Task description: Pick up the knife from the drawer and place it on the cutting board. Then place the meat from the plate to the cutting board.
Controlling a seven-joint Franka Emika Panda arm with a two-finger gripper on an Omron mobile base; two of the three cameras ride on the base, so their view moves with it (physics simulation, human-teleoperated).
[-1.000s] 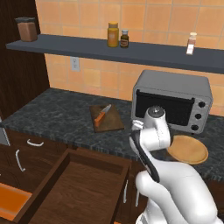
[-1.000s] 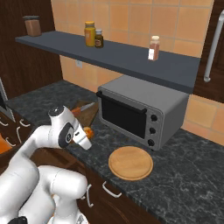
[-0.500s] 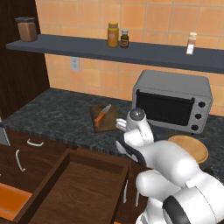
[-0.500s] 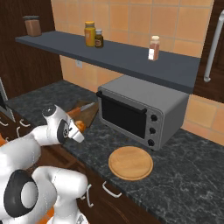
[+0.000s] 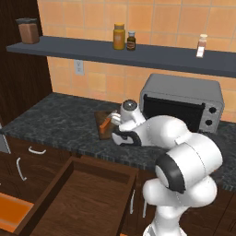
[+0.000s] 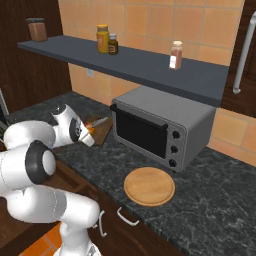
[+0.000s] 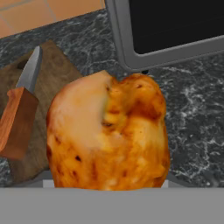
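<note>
Landmark: toaster oven [image 5: 182,102].

Far left of the oven and below counter level, the drawer [image 5: 80,200] is standing pulled out, its flat brown bottom bare. Judgement: the first half of the task looks finished.

Nearer the oven, still to its left, the cutting board [image 5: 105,125] is lying flat on the dark stone counter [image 5: 55,120]. The knife [image 7: 21,104] is resting on it, orange handle toward the hand camera and blade pointing away toward the wall, so part of the board beside it is free for a second item.

Just left of the oven's front corner, the gripper [image 6: 88,134] is hanging over the counter by the board's near edge. The meat [image 7: 108,133] is sitting between its fingers, browned rounded end toward the camera. The fingertips are hidden behind it, but the jaws are standing partly apart with the drumstick pinched between them. The hold is probably keeping it clear of the counter for carrying.

In front of the oven, slightly right, the plate [image 6: 149,185] is lying bare. Judgement: only setting the meat down beside the knife is remaining.
</note>
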